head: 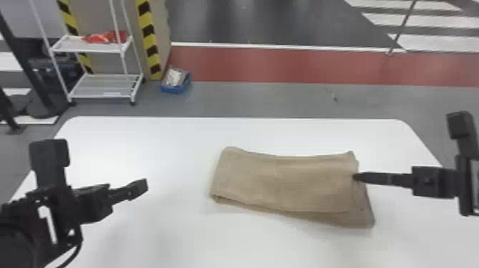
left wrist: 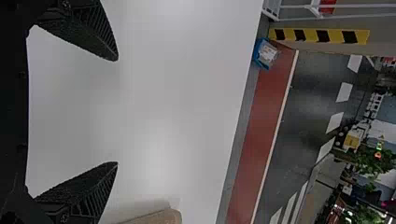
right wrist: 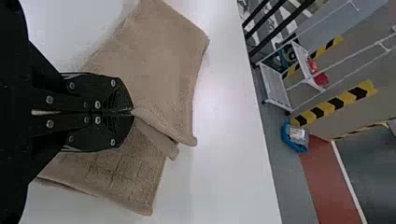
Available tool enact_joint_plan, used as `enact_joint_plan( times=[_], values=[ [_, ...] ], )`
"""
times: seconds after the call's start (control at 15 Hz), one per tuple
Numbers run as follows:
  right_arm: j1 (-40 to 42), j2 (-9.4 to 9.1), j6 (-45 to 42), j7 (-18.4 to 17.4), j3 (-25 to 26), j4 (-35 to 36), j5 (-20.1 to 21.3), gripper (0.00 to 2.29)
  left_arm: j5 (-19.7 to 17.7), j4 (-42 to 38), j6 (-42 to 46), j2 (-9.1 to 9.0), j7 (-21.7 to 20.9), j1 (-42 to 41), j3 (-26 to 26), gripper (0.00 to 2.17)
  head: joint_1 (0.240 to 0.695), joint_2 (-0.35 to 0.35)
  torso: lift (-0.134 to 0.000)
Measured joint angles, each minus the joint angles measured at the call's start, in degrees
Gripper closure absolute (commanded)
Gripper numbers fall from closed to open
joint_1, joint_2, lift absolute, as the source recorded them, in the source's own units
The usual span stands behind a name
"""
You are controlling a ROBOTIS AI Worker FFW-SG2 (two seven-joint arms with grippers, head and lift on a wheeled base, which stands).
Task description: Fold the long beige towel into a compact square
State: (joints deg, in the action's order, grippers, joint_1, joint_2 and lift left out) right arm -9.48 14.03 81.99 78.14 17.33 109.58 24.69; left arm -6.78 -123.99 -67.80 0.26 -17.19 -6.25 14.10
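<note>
The beige towel (head: 285, 181) lies folded in a wide band on the white table, right of centre, its lower layers jutting out at the near right corner. My right gripper (head: 357, 176) is at the towel's right end; in the right wrist view the same gripper (right wrist: 132, 112) is shut on a fold of the towel (right wrist: 159, 70). Off to the towel's left, my left gripper (head: 142, 188) is held over the table, apart from the cloth. In the left wrist view that gripper (left wrist: 116, 112) stands wide open with nothing between its fingers, and a towel corner (left wrist: 161, 217) shows nearby.
The white table (head: 160, 135) has its far edge beyond the towel. Past it on the floor stand a white wire rack (head: 103, 85) with red items and a blue bin (head: 176, 81), beside a pillar with yellow and black stripes.
</note>
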Motion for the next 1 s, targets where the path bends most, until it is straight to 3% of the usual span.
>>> enact_joint_plan(
  times=[0.2, 0.4, 0.67, 0.8, 1.0],
  values=[
    [4.47, -0.05, -7.38, 0.00, 0.35, -2.85, 2.51, 1.51, 0.03, 0.64, 0.04, 0.00, -0.37, 0.27, -0.07, 0.09, 0.695, -0.088, -0.124],
    [3.22, -0.93, -11.79, 0.00, 0.18, -7.72, 3.13, 1.51, 0.10, 0.74, 0.01, 0.00, -0.40, 0.34, -0.49, 0.09, 0.695, -0.092, -0.124],
    [1.96, -2.39, -9.74, 0.00, 2.54, -4.00, 1.69, 1.51, 0.11, 0.49, -0.07, 0.00, -0.40, 0.13, -0.18, 0.09, 0.695, -0.078, -0.124],
    [2.35, -1.43, -7.92, 0.00, 6.14, -0.83, -0.65, 1.51, 0.06, 0.37, -0.18, 0.00, -0.51, -0.06, 0.34, 0.09, 0.695, -0.094, -0.124],
    [2.68, -1.54, -12.01, 0.00, 5.31, -5.51, 0.48, 1.51, -0.04, 0.52, -0.23, 0.00, -1.50, -0.08, 1.05, 0.09, 0.695, -0.104, -0.124]
  ],
)
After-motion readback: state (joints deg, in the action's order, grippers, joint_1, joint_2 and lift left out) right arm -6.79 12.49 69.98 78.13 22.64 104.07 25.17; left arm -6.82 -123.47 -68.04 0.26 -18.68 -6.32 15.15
